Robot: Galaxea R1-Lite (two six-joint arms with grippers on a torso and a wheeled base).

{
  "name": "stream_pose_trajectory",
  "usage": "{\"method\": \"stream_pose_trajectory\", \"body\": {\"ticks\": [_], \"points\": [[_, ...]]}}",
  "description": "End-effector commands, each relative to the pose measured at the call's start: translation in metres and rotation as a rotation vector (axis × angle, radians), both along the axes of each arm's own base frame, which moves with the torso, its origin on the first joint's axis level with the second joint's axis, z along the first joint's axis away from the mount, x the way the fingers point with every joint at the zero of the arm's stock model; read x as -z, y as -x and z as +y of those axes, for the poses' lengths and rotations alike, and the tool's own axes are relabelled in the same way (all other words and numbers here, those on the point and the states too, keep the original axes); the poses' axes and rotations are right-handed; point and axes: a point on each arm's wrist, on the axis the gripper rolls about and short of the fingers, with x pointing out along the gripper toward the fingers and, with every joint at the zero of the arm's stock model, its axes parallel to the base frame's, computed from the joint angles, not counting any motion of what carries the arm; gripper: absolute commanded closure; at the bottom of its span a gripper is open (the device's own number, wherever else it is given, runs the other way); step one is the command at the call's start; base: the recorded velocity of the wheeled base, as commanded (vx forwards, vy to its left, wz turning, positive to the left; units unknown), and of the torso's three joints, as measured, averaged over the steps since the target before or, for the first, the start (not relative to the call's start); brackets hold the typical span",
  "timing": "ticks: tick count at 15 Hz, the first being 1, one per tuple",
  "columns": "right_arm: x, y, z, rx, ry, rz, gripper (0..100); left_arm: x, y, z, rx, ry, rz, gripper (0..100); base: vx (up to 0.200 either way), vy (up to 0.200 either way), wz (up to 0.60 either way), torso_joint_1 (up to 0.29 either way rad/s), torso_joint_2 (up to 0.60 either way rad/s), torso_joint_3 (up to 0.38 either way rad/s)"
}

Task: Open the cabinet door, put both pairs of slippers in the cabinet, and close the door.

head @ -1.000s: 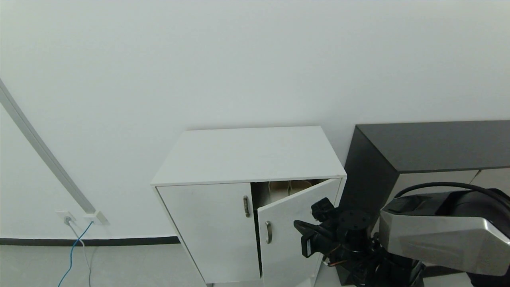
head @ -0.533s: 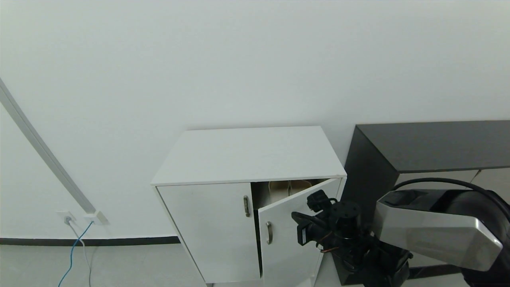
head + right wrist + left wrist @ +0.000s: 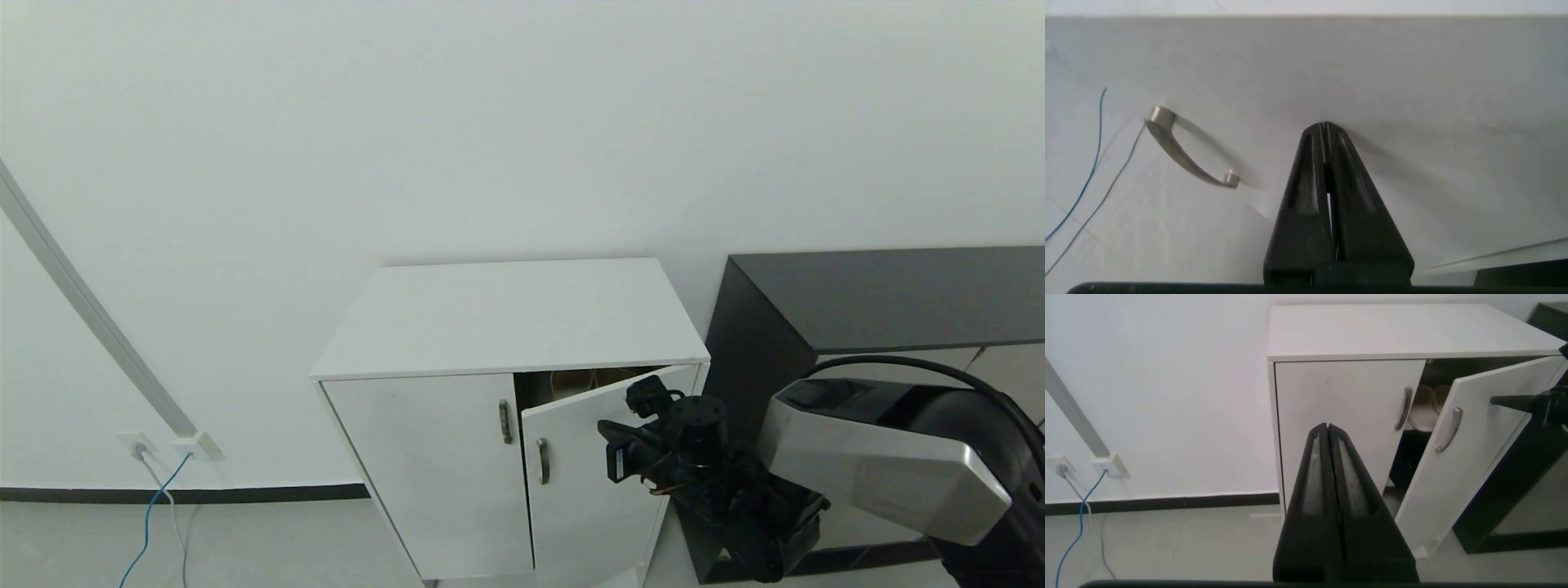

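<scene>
- The left gripper (image 3: 1328, 433) has its fingers pressed flat together and holds nothing. It hangs well apart from the cabinet, pointing towards the shut left door (image 3: 1339, 416).
- The right gripper (image 3: 1328, 131) is also closed tight and empty. Its tips touch the outer face of the right door (image 3: 1437, 90), and in the head view the right gripper (image 3: 608, 433) sits just beside the door's upper half.
- The curved metal handle (image 3: 1192, 155) lies apart from the fingertips, on their left, nearer the door's free edge.
- The right door (image 3: 588, 474) stands slightly ajar, leaving a narrow wedge open at the top.
- Through that gap, beige slippers (image 3: 1429, 408) rest on the upper shelf behind the door.
- The white cabinet (image 3: 506, 318) stands against the wall, with a dark sideboard (image 3: 882, 294) just beside it on the right.
- Wall sockets (image 3: 135, 445) with a blue cable (image 3: 155, 498) sit well to the left.
</scene>
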Motion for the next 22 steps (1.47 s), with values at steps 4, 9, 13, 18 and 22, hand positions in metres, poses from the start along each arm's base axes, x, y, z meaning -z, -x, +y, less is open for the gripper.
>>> {"method": "stream_pose_trajectory", "body": {"ticks": [4, 9, 13, 18, 22], "points": [[-0.001, -0.01, 0.006, 0.002, 0.001, -0.001, 100, 0.0, 0.0, 0.0, 0.001, 0.001, 0.002, 100, 0.0, 0.0, 0.0, 0.0, 0.0, 0.0], [-0.003, -0.018, 0.006, 0.011, -0.006, -0.009, 100, 0.0, 0.0, 0.0, -0.001, 0.001, 0.002, 100, 0.0, 0.0, 0.0, 0.0, 0.0, 0.0], [-0.004, -0.027, 0.004, 0.025, -0.004, -0.007, 100, 0.0, 0.0, 0.0, 0.001, 0.001, 0.0, 100, 0.0, 0.0, 0.0, 0.0, 0.0, 0.0], [-0.003, -0.035, 0.001, 0.04, -0.005, -0.012, 100, 0.0, 0.0, 0.0, -0.001, 0.001, 0.002, 100, 0.0, 0.0, 0.0, 0.0, 0.0, 0.0], [-0.005, -0.04, -0.001, 0.051, -0.007, -0.012, 100, 0.0, 0.0, 0.0, -0.001, 0.002, 0.0, 100, 0.0, 0.0, 0.0, 0.0, 0.0, 0.0]]}}
